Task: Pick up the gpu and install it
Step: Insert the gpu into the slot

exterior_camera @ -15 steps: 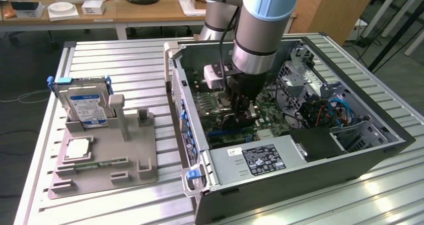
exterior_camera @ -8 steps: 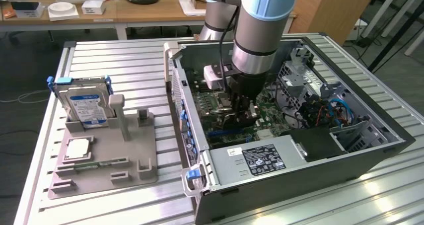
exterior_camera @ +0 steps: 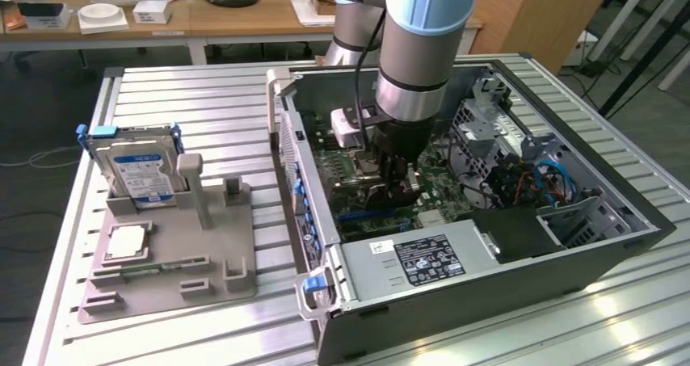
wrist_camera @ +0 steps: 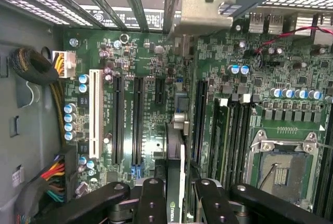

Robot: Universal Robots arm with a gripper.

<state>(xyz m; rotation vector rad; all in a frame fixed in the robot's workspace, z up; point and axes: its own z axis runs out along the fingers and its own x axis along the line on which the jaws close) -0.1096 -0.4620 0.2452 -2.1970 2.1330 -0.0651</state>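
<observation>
Wrist view: the gpu (wrist_camera: 175, 156) is clamped edge-on by the end effector (wrist_camera: 178, 203) and is held over the expansion slots of the motherboard (wrist_camera: 151, 57), inside the open computer case (exterior_camera: 518, 301) set on the counter (exterior_camera: 194, 99).

1. Arm (exterior_camera: 426, 27): grey tubular segments with a pale blue joint cover, standing almost vertical in the exterior view.
2. Wrist (exterior_camera: 408, 99): silver band over a black flange, pointing straight down.
3. Gripper (exterior_camera: 393, 190): black, two-fingered, tips directed downward, in line with the wrist.
4. Fingers (wrist_camera: 152, 203): black linkage bars in two pairs, partly closed and clamped on either face of the gpu (wrist_camera: 176, 177), which is seen edge-on between them.
</observation>
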